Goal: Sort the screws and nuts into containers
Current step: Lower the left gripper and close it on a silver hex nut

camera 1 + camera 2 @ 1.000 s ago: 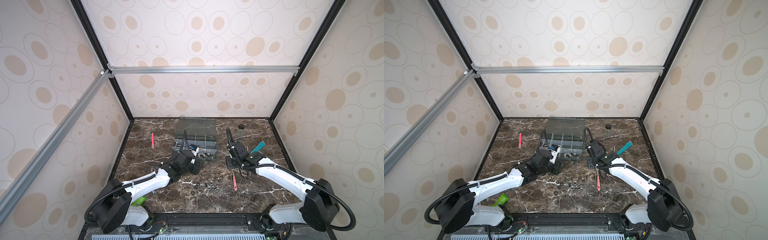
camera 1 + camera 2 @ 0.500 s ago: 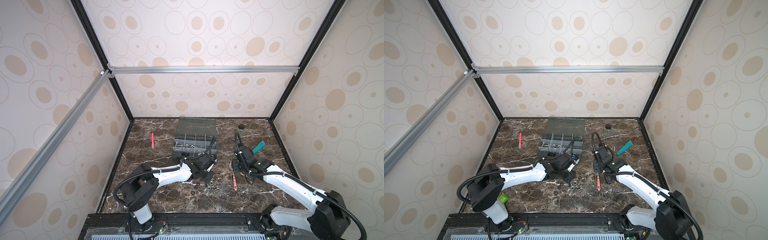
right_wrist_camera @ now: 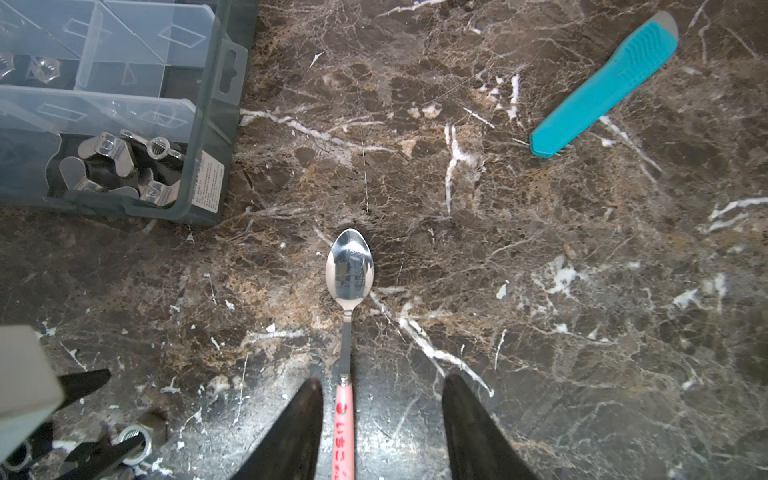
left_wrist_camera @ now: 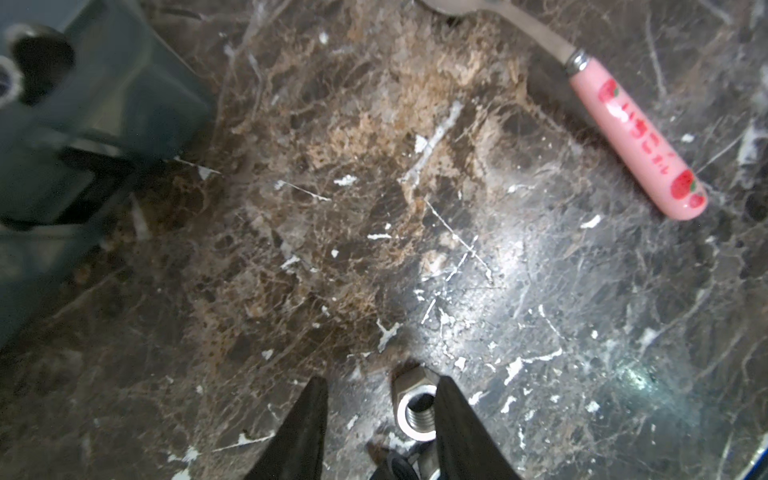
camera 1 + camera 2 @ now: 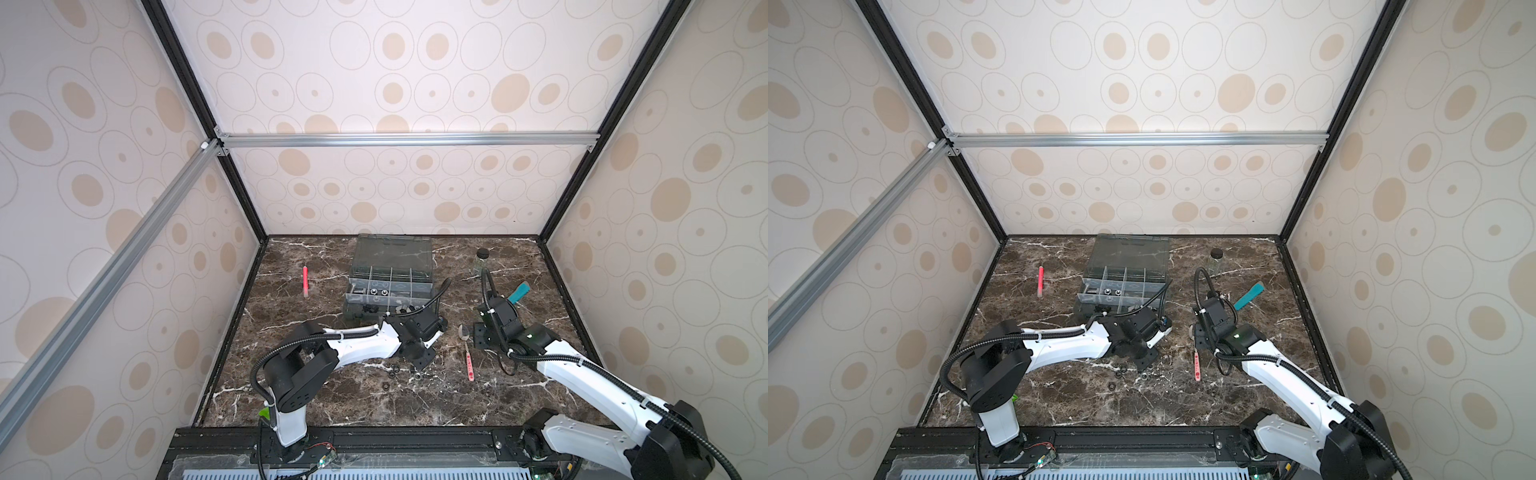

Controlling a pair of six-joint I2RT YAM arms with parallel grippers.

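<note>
Our left gripper (image 4: 382,386) hangs spread low over the marble tabletop (image 4: 415,249), jaws straddling a silver hex nut (image 4: 415,409) that lies flat, close against one jaw. We judge it light, rigid and slippery; we would pinch across two opposite flats.

The counter (image 5: 374,399) was patterned in brown marble with white veins. The pink spoon handle (image 4: 631,137) was printed with red strawberries. A teal cutter (image 3: 602,83) and silver nut (image 4: 404,392) were seen.

Robot lab test cell; patterned panel walls (image 5: 374,83), aluminium frame rail (image 5: 407,139), marble-look tabletop (image 5: 374,405).
</note>
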